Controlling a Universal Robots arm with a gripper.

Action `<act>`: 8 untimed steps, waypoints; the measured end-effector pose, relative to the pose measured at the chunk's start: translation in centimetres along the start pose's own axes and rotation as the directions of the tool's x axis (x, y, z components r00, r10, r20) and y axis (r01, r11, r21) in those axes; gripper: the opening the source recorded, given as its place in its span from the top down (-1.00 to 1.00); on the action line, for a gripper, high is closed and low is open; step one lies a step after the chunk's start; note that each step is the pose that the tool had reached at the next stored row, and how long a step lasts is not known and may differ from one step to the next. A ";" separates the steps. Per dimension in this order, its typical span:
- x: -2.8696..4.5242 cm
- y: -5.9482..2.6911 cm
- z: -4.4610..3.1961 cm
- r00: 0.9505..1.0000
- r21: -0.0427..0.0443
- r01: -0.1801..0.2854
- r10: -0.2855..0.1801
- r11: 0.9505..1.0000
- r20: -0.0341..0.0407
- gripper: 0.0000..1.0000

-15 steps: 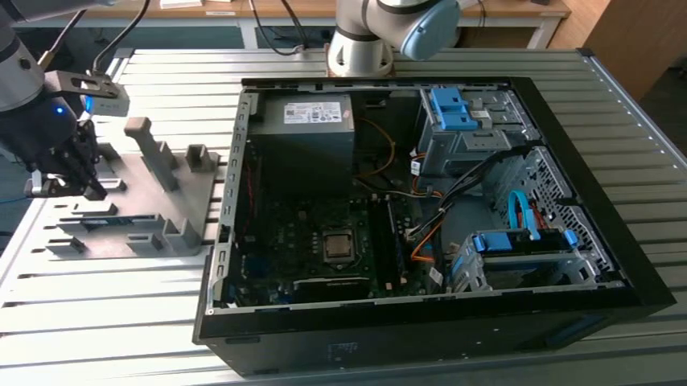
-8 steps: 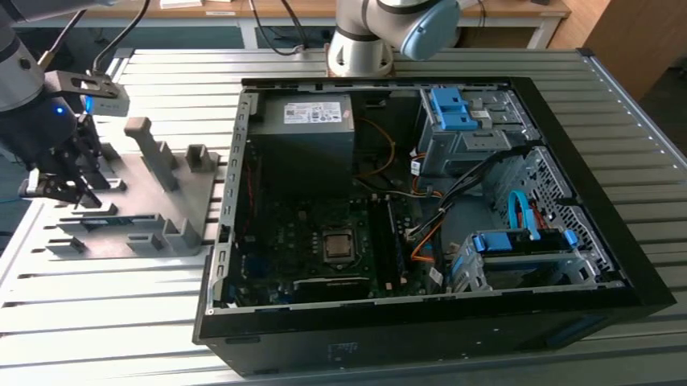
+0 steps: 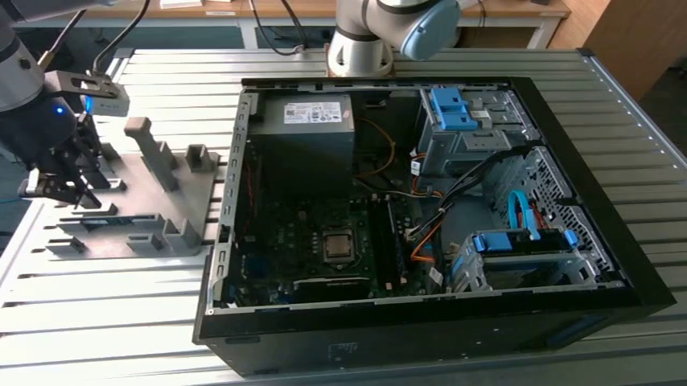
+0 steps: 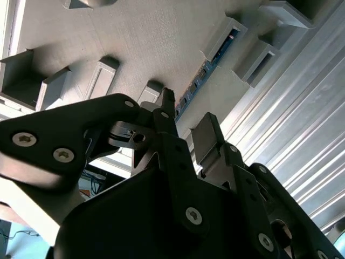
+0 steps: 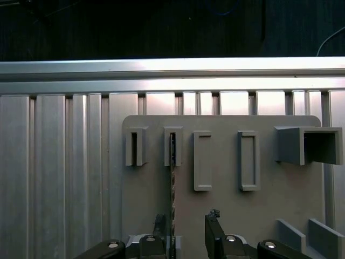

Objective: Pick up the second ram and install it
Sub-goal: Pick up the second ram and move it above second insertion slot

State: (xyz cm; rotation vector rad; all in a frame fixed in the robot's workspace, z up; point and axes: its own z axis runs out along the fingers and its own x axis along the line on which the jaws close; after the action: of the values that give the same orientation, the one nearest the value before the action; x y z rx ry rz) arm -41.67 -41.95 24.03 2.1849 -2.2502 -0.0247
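Note:
The second ram (image 5: 172,189) stands on edge on the grey fixture plate (image 5: 151,194), a thin dark strip with one end in a slotted block (image 5: 172,147). In the second wrist view the ram (image 4: 207,67) runs between two grey blocks toward my fingers. My gripper (image 5: 186,229) is open, low over the plate, and the ram's near end lies between the two fingertips, close beside one finger (image 5: 159,224). Whether that finger touches it I cannot tell. In the exterior view the gripper (image 3: 64,181) hangs over the plate's left part (image 3: 140,205).
An open black computer case (image 3: 429,330) lies at the exterior view's right of the plate, its motherboard (image 3: 322,241) facing up. The arm's base (image 3: 365,40) stands behind it. Upright grey blocks (image 3: 150,149) rise from the plate. The slatted aluminium table (image 3: 108,322) lies beneath everything.

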 end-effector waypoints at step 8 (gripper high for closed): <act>0.01 0.09 0.26 1.000 0.000 0.000 0.000 1.000 0.000 0.18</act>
State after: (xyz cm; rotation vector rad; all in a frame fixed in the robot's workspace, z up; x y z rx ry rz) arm -41.77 -41.95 23.77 2.1848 -2.2501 -0.0248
